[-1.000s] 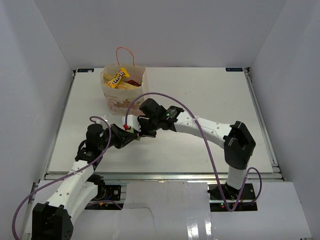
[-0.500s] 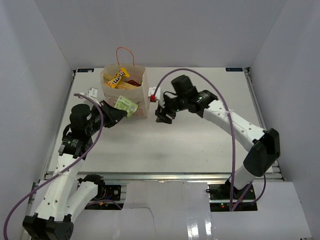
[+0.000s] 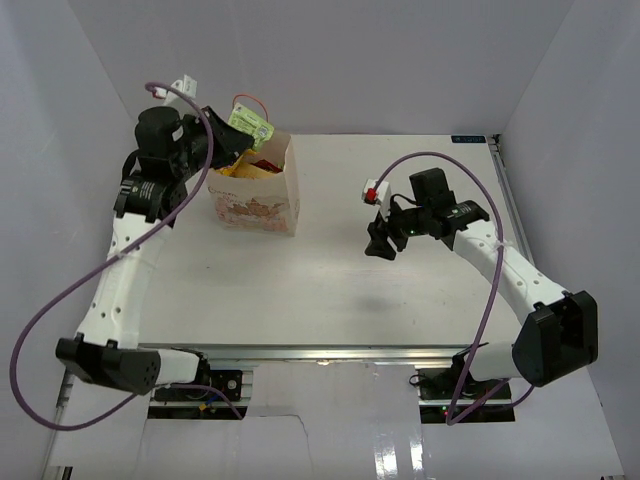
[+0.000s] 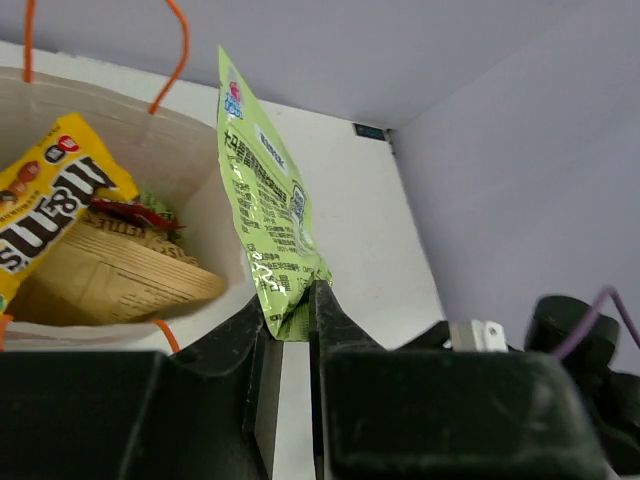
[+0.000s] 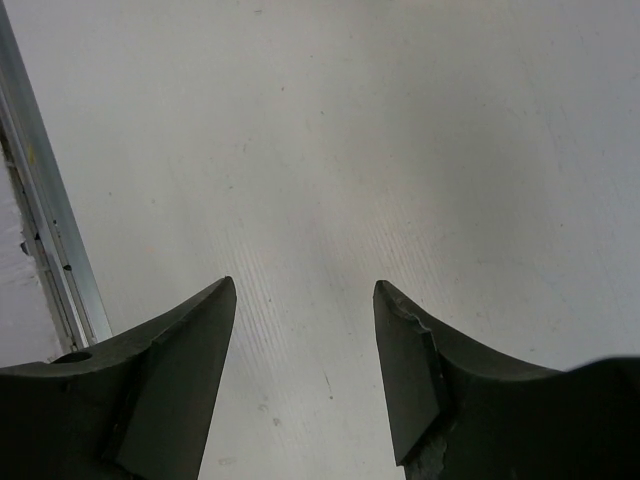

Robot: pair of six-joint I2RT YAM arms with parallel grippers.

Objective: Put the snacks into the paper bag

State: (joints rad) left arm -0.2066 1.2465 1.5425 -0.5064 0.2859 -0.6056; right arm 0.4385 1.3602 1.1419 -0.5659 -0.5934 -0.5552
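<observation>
Partly hidden snacks [image 4: 55, 205] in paper bag [image 3: 255, 205]

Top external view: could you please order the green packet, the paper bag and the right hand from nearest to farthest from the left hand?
1. Green packet: pinched in the left hand itself.
2. Paper bag: just below it, on the left side.
3. Right hand: open, far off to the right.
</observation>
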